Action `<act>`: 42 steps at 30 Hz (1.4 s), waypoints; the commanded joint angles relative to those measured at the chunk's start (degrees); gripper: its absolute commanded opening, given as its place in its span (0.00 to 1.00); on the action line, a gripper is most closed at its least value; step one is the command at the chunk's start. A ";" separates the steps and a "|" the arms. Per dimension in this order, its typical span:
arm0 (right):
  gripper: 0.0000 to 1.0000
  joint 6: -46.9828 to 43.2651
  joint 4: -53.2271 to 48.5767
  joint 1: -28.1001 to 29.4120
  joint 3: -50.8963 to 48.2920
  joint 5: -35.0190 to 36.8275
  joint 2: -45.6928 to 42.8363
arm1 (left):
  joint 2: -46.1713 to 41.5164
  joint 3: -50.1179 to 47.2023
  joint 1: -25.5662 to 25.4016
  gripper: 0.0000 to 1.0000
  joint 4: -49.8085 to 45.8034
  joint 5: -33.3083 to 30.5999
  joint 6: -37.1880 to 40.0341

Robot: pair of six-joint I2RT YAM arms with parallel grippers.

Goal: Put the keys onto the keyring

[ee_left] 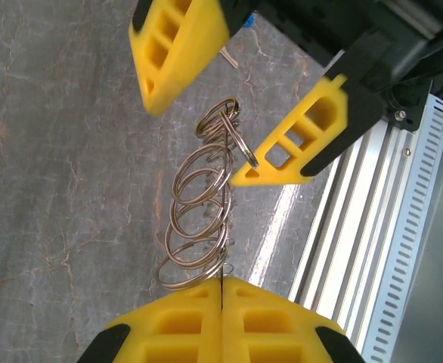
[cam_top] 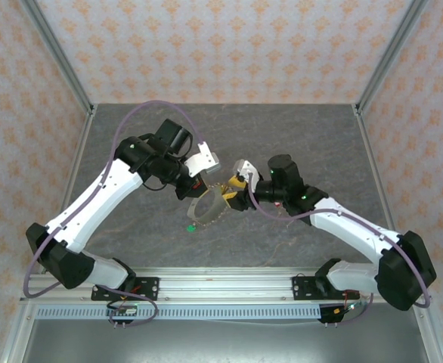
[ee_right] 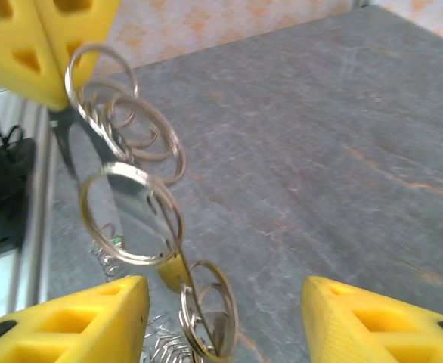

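The left gripper (ee_left: 221,293) sits closest in its own wrist view. Its two yellow fingers are pressed flat together, with no gap along the seam, and they pinch the end of the keyring (ee_left: 199,219). What shows of the keyring is a string of linked silvery split rings. It runs away from the closed fingertips in overlapping loops and is held up off the grey, marble-patterned surface (ee_left: 63,166).

At the far end of that string the right gripper (ee_left: 199,142) stands wide apart, with one yellow finger on each side of the last small rings. The lower finger's tip lies right against the outermost ring in this view, but I cannot tell whether they actually touch. The upper finger is clearly apart from the rings.

The right wrist view shows the same arrangement from the other end. The right gripper's fingers are spread at the bottom corners. The rings hang between and above them, leading up to the left gripper's closed fingers at the top left. A large ring is in the middle of the string and a smaller one is nearest the lens, both blurred.

From the top camera, the two grippers meet over the middle of the surface. The keyring hangs down from them towards the arm bases, ending at a small green tag (cam_top: 191,226) on or just above the surface.
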 commanded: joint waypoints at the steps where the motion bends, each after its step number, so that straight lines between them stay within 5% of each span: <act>1: 0.51 -0.91 -0.24 -0.30 1.38 -7.51 0.98 | -1.66 2.48 -0.47 0.00 -2.93 -0.24 3.67; 14: 0.01 4.97 8.09 -0.44 0.18 -10.74 0.81 | -2.13 2.57 -0.78 0.01 -1.75 -1.82 6.29; 18: 0.00 7.59 12.09 -1.11 -1.19 -11.30 0.28 | -3.08 1.07 -0.13 0.21 -0.48 -4.32 6.00; 25: 0.00 12.17 18.90 -1.78 -3.55 -11.67 -1.25 | -5.31 -2.89 7.44 0.39 2.74 8.37 6.08; 29: 0.00 15.25 23.63 -1.90 -4.55 -11.81 -0.98 | -5.86 -4.77 8.50 0.40 3.06 11.54 6.85; 34: 0.00 18.79 28.34 -1.84 -5.47 -12.26 -1.23 | -5.56 -5.84 8.47 0.33 3.78 12.48 6.35; 38: 0.00 17.35 27.61 -1.90 -6.43 -10.25 -3.14 | -5.67 -4.76 8.72 0.01 4.64 11.72 4.45; 42: 0.11 12.12 22.04 -1.88 -8.71 -2.82 -7.65 | -5.91 -2.19 8.95 0.00 3.05 10.02 3.27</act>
